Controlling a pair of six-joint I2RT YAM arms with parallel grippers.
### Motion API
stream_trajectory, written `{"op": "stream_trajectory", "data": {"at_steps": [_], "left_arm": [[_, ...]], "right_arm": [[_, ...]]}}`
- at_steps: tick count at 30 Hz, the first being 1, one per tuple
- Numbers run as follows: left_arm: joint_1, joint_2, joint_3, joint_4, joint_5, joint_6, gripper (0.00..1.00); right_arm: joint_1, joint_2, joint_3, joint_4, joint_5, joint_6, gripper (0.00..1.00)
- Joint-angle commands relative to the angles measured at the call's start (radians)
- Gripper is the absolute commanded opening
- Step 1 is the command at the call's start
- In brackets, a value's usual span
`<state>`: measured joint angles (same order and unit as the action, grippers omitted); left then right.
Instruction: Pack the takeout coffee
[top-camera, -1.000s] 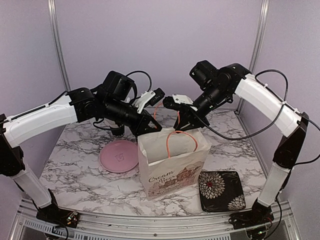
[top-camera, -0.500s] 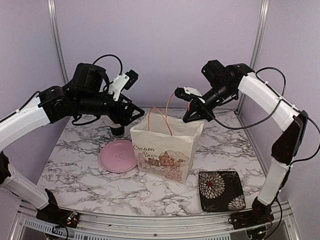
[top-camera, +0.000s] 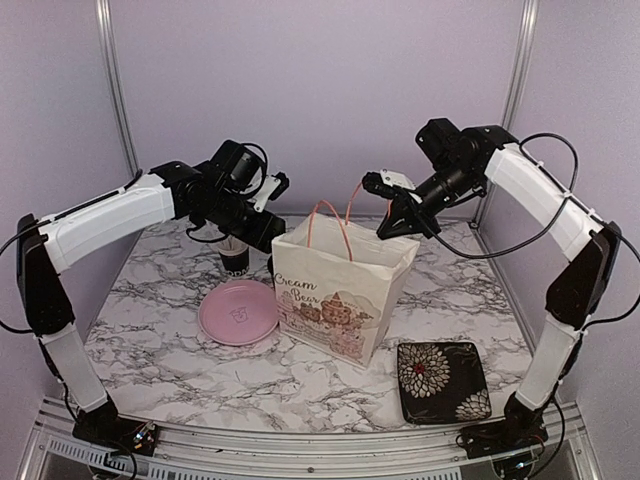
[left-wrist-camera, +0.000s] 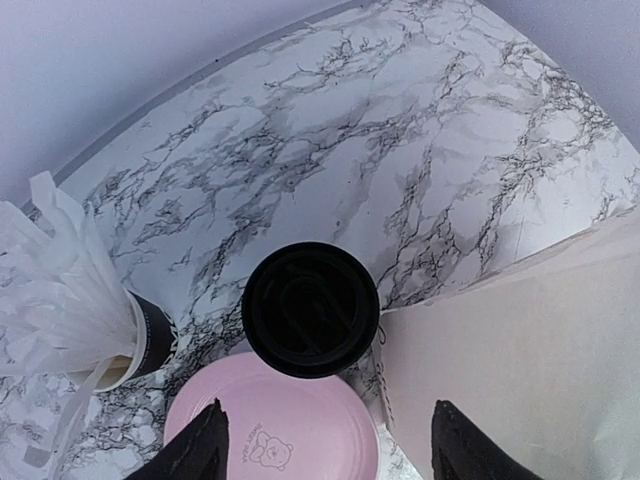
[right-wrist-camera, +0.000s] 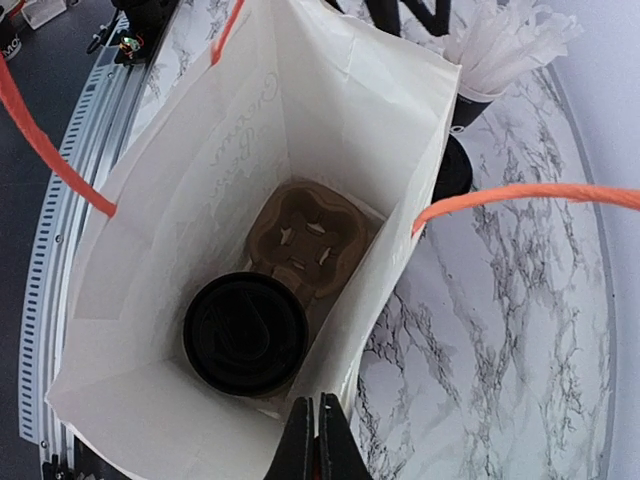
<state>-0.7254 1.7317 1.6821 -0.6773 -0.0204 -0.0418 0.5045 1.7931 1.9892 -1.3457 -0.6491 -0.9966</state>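
Left gripper (left-wrist-camera: 330, 428): wide open above lidded cup (left-wrist-camera: 311, 309).
Right gripper (right-wrist-camera: 318, 432): pinching rim of bag (right-wrist-camera: 190, 190).
Inside: second cup (right-wrist-camera: 245, 333).

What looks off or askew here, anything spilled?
The paper bag sits askew, leaning with its rim pinched by the right gripper. Nothing spilled: the packed cup stands lidded in the carrier inside, and the second cup stands lidded on the table under the open left gripper.

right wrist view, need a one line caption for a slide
Right gripper pinches the rim of the paper bag; inside, one lidded coffee cup sits in the pulp carrier.
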Motion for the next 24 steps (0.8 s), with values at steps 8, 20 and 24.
{"op": "stream_trajectory", "data": {"at_steps": [8,20,24], "left_arm": [[0.001,0.175,0.151,-0.083,-0.056,-0.071,0.76],[0.011,0.31,0.233,-0.117,-0.041,-0.074,0.79],[0.011,0.346,0.266,-0.131,-0.028,-0.071,0.79]], "right_arm": [[-0.144,0.067,0.141,-0.022,0.003,-0.037,0.0],[-0.145,0.086,0.152,0.003,-0.026,-0.018,0.0],[-0.144,0.088,0.148,0.002,-0.027,-0.017,0.0]]}}
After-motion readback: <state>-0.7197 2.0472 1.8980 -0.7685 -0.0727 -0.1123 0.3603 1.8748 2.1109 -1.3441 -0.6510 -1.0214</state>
